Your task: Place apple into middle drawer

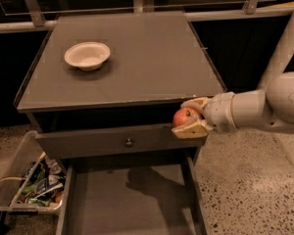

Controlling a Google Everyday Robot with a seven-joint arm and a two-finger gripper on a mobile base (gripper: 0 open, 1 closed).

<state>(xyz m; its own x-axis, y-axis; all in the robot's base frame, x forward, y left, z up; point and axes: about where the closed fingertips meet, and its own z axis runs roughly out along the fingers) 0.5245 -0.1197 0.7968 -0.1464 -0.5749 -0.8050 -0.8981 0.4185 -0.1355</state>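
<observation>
My gripper point(188, 117) reaches in from the right and is shut on the apple point(184, 116), a small red apple held between the tan fingers point(192, 130). It hangs just below the cabinet top's front right corner, in front of the right end of the grey drawer front with the round knob point(129, 142). The middle drawer point(132, 199), a wide dark-grey tray with a flat floor, is pulled out below. The apple is above its right part, well clear of the floor.
A shallow white bowl point(87, 56) stands on the cabinet top point(152, 53) at the back left. A clear plastic bin of packets point(30, 182) sits on the floor left of the open drawer. Speckled floor lies to the right.
</observation>
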